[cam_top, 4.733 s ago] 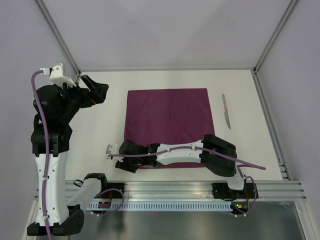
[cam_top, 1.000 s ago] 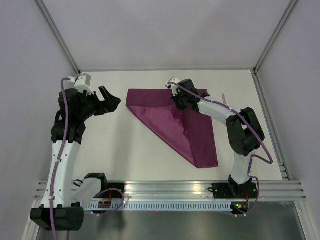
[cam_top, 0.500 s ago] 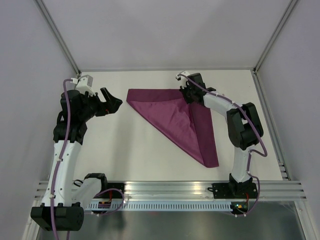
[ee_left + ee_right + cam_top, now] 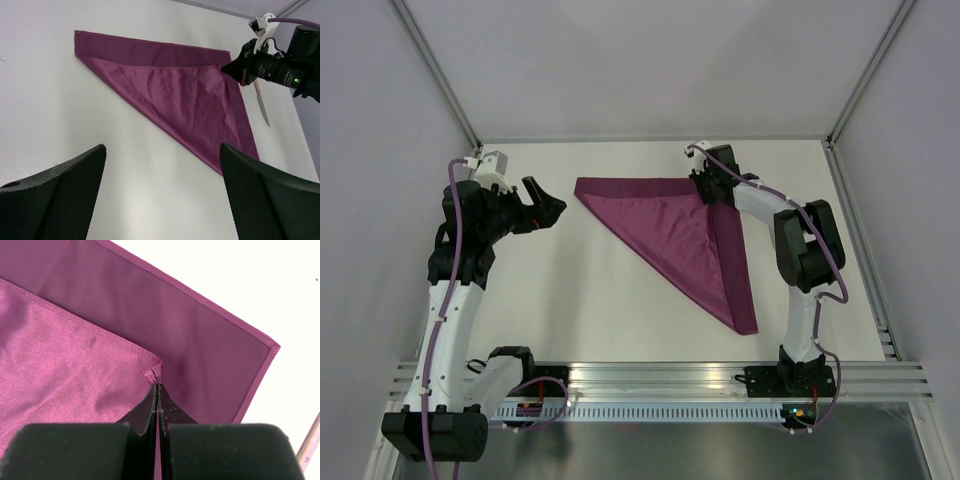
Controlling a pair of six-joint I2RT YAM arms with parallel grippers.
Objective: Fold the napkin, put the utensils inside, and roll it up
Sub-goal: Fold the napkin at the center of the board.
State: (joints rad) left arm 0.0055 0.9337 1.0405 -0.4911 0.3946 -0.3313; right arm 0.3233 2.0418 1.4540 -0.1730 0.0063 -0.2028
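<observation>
Our right claw (image 4: 156, 388) pinches the napkin (image 4: 75, 355) corner tight, just inside the lower layer's corner; if we let go here, edges may misalign; our left claw (image 4: 162, 172) gapes wide, empty.

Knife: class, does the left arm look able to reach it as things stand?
Probably not cleanly: the knife lies beyond the napkin, and the right arm, its claw shut on the napkin's corner, stands in between.
</observation>
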